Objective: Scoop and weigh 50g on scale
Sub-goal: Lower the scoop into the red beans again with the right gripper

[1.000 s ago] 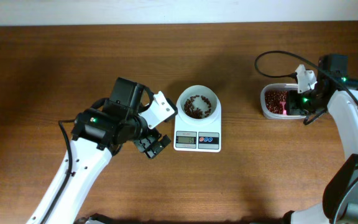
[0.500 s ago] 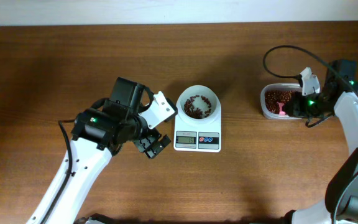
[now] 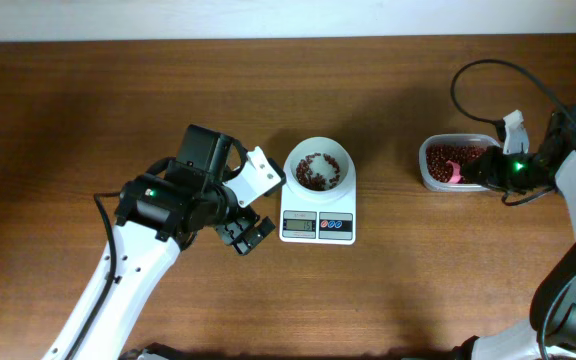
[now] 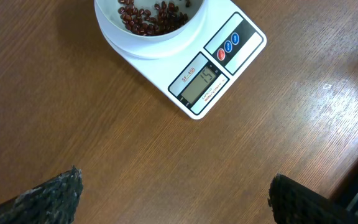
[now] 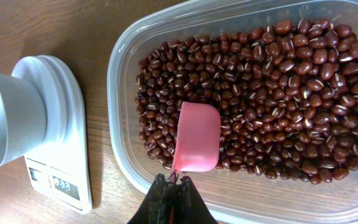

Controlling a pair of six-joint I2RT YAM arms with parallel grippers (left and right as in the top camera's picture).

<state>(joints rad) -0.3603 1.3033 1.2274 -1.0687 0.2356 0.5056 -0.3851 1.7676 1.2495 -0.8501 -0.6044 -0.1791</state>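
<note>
Pink spoon (image 5: 196, 137) rests on the beans (image 5: 278, 81) in the clear tub (image 5: 118, 74) near the right edge of the table (image 3: 418, 290), our right gripper (image 5: 171, 190) pinched shut on its handle. Our left gripper (image 4: 173, 196) gapes wide, empty, beside the scale (image 3: 317, 215) mid-table.

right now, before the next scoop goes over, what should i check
1. Grip: right pincer is shut on the handle of the pink measuring spoon: ok.
2. Load: the spoon lies on the beans in the clear tub, with no beans showing on it: not ok.
3. Weight: the display on the scale looks like 15, short of 50: not ok.
4. Target: the bowl sits on the scale with some beans inside: ok.
5. Left pincer is open, empty and apart from the scale: ok.
</note>
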